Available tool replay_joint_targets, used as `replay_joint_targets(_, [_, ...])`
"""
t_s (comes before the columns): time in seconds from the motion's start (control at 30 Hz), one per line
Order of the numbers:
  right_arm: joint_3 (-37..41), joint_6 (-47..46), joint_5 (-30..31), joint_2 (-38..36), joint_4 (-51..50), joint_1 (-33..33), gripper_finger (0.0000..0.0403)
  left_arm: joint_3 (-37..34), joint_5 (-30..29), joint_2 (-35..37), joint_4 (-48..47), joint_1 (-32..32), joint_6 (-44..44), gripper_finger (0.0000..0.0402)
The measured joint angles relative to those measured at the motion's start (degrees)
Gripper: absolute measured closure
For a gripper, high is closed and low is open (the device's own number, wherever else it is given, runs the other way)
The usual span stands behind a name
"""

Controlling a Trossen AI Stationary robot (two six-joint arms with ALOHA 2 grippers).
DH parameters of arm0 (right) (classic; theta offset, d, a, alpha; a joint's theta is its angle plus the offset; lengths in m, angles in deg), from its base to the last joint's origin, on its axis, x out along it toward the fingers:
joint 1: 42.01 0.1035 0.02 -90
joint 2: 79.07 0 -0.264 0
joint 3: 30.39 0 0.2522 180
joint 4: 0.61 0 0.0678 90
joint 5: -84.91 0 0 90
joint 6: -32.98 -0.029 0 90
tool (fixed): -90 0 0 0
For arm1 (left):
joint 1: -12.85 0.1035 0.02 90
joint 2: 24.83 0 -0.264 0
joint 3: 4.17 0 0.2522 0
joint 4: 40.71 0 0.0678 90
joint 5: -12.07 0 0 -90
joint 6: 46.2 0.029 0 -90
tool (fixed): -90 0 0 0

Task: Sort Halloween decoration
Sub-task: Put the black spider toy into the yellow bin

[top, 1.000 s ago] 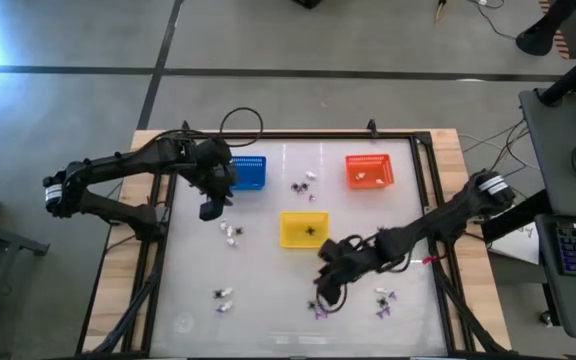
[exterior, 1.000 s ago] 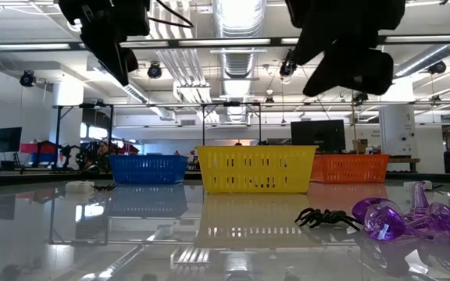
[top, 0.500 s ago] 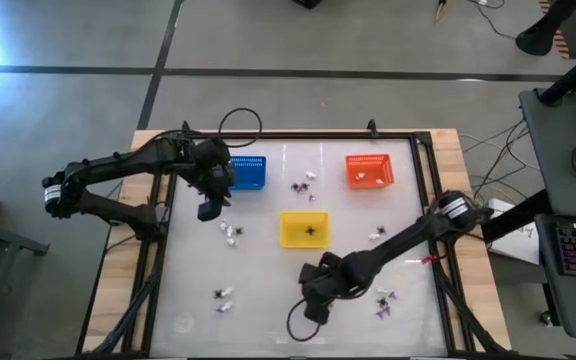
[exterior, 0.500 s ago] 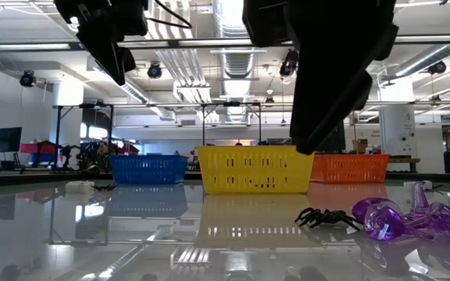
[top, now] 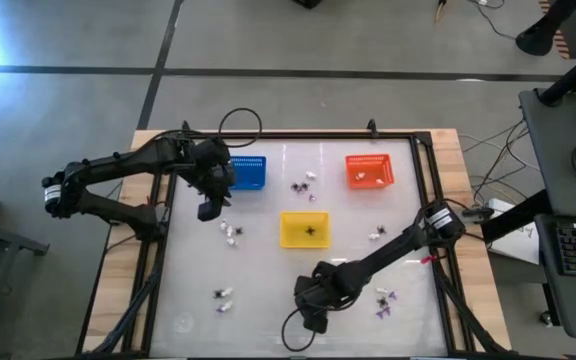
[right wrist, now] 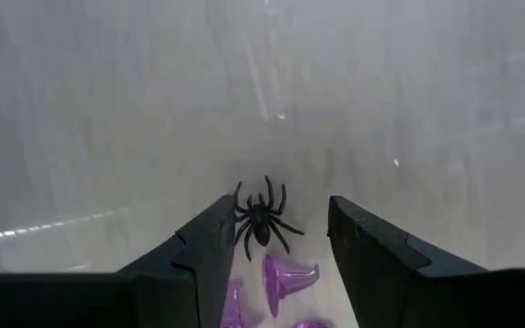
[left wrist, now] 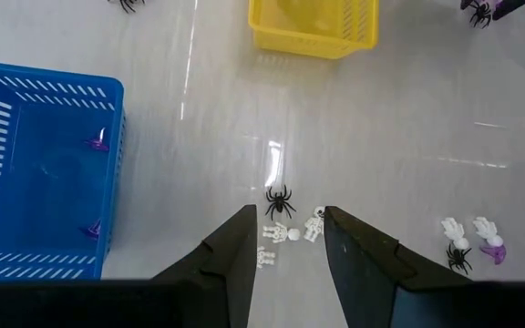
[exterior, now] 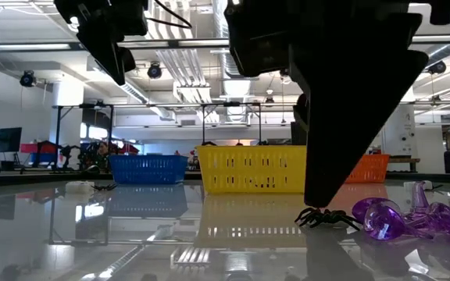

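The right gripper is low over the near part of the table, near the front edge, in front of the yellow basket. Its fingers are part open and hold nothing. In the right wrist view a black spider lies on the table in the gap between the two fingers, not touched by either, and purple trinkets lie just beside it, closer to the wrist. In the low view the gripper is a big dark shape that comes down almost to the table, with its tip just beside the spider and the purple pieces next to it.

The left gripper hangs above the table just beside the blue basket. Its fingers are also apart and empty. In the left wrist view another spider and small white trinkets lie on the table beyond the fingertips, in line with the gap.

Two purple pieces are inside the blue basket. The yellow basket holds a black piece, and the orange basket holds a white one. More trinkets are spread on the table: a group between the blue and orange baskets, white ones near the left front, and purple ones at the right front.
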Motion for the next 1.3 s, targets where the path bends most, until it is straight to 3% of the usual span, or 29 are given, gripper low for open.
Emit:
replay_joint_targets(0.7, [0.0,-5.6,-1.0,2.3,0.3,0.7,0.0237,0.0,0.0,0.0,0.0,0.0,0.2,0.0290])
replay_joint_targets(1.13, [0.0,-6.6,-2.6,2.0,0.4,0.7,0.0370,0.0,0.0,0.0,0.1,0.0,0.2,0.0290])
replay_joint_targets(1.3, [0.0,-7.7,-3.0,1.8,0.5,0.7,0.0392,0.0,0.0,0.0,0.1,0.0,0.2,0.0290])
